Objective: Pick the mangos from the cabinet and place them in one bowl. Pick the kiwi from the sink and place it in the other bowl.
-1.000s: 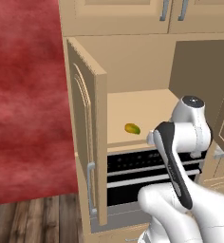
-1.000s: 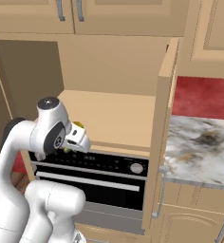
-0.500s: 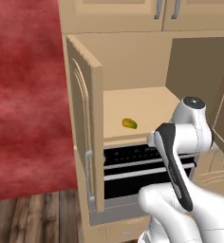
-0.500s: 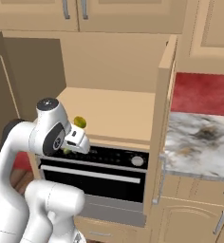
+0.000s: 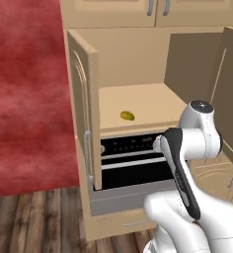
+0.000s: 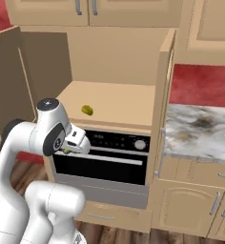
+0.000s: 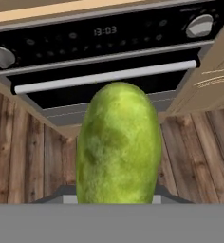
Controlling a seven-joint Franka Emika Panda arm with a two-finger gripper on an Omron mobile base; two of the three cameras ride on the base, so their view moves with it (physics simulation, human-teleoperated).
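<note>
While the gripper (image 6: 72,146) clasps the green mango (image 7: 118,144), the oven (image 6: 107,159) (below the cabinet (image 6: 119,102)) fronts it.

Green mango (image 7: 118,144) hides end effector fingertips; its base cut off.

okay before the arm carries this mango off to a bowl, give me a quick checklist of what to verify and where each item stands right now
1. Green mango held in the gripper: ok, it sits between the fingers in the hand view.
2. Hand clear of the cabinet shelf: ok, it hangs in front of the oven.
3. Second mango left on the shelf: ok, yellow-green, lying alone.
4. Cabinet doors open for the return trip: ok.
5. Target bowl located: cannot tell.
</note>
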